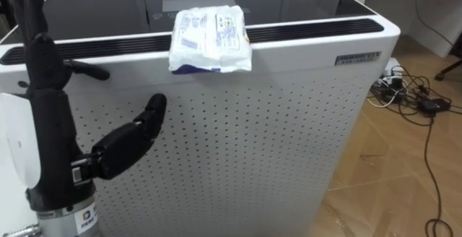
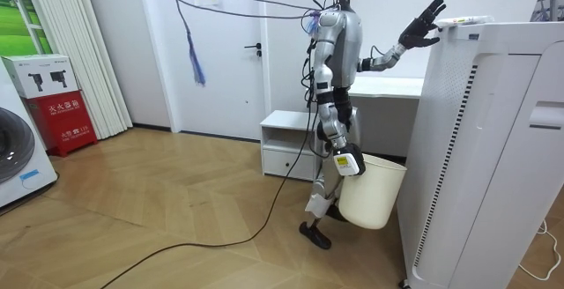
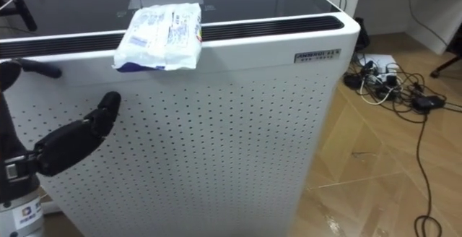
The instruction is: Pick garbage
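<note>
Okay, left eye view: white soft packet [image 1: 211,38] lying on near top edge of white perforated appliance [image 1: 253,136], front end drooping over the edge. At far left, left hand [image 1: 47,85] raised, fingers straight and upright, thumb out to the right, holding nothing. Apart from packet, to its left and lower. Cable tangle [image 1: 411,96] on floor, right.

Right eye view: same layout, packet [image 3: 160,36] untouched, thumb low left against appliance front.

Room view: stands facing appliance, left hand [image 2: 421,26] spread, up near the top edge, just short of packet. Lower down, right hand [image 2: 348,161] at rim of white bucket [image 2: 370,192]; cannot tell its fingers.

Judgement: looks light, soft and crinkly, likely slippery film; sags, not fragile. Best taken at overhanging near end, pinched top and bottom, or clasped across the width.
</note>
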